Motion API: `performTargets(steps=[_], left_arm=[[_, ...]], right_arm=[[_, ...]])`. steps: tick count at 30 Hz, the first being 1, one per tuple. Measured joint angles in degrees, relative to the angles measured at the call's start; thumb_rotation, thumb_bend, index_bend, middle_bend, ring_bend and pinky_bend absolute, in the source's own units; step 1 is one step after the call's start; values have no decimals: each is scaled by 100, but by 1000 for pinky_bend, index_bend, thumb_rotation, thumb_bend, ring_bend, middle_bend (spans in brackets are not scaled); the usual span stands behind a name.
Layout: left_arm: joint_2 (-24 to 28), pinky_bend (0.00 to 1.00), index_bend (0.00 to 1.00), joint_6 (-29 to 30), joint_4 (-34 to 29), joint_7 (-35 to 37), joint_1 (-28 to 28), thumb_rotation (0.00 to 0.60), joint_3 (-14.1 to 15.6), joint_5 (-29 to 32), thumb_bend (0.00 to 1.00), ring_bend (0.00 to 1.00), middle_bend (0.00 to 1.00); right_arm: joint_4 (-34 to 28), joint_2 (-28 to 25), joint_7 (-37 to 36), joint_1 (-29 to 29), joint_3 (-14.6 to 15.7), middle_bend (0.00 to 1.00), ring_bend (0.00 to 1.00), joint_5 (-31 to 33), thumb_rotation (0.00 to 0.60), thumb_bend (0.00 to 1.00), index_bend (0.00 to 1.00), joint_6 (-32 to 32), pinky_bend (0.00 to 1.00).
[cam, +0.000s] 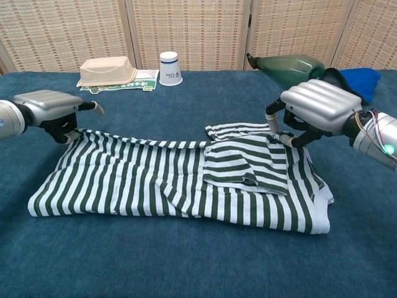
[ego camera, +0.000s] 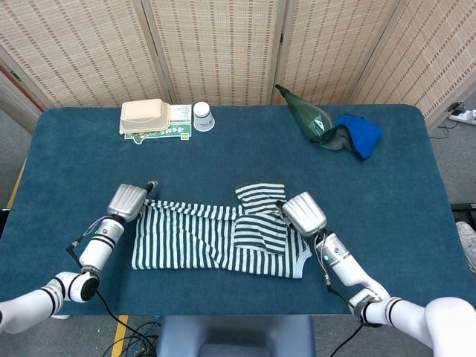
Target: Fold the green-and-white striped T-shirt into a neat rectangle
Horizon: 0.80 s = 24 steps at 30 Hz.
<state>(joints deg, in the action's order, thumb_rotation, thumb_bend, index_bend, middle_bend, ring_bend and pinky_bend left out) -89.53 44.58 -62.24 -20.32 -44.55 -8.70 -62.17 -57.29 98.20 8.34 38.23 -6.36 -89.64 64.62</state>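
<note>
The green-and-white striped T-shirt (ego camera: 201, 234) lies flat across the near middle of the blue table (ego camera: 416, 216), folded into a long band, with a sleeve flap (cam: 248, 164) doubled over on its right part. My left hand (ego camera: 128, 201) sits at the shirt's far left corner (cam: 77, 133). One of its fingers (cam: 93, 107) is stretched out away from the cloth, and the cloth beneath it lies flat. My right hand (cam: 316, 105) hovers over the shirt's far right edge, its fingers curled down and pinching the fabric there.
At the back left stand a beige food box (ego camera: 143, 115) on a green leaflet (ego camera: 160, 134) and a white paper cup (ego camera: 202, 116). A dark green plastic bottle (ego camera: 309, 117) and a blue cloth (ego camera: 361, 134) lie at the back right. The table's near edge runs just beyond the shirt.
</note>
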Motion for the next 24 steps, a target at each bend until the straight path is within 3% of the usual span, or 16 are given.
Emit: performTargets(steps=[8,14,17,20,22,24], left_arm=[[92,959,11,246,-254,-172,73,600,8,84,375,826,888],[218,960,0,441,-508,-272,150,600,19,114,341,819,885],[280,960,0,559,-635,-297,192,600,11,123,332,817,884],[347,960,0,641,-767,-313,231,600,-3,142,326,816,883],[385,960,0,691,-842,-320,254,600,-12,157,326,816,882],[428,959,0,748,-924,-320,283,600,-24,177,325,815,882]], right_arm=[[234,90,-60,62,-4,954,1000,107,600,600,761,-119,1000],[410,175,-91,94,-9,950,1000,214,600,593,735,-227,1000],[417,187,-17,98,-44,924,1000,344,600,477,484,-332,1000],[297,157,125,99,-118,908,1000,543,600,232,197,-462,1000],[158,117,201,98,-176,900,1000,665,600,96,93,-516,1000],[-27,54,285,97,-247,899,1000,794,600,28,49,-563,1000]])
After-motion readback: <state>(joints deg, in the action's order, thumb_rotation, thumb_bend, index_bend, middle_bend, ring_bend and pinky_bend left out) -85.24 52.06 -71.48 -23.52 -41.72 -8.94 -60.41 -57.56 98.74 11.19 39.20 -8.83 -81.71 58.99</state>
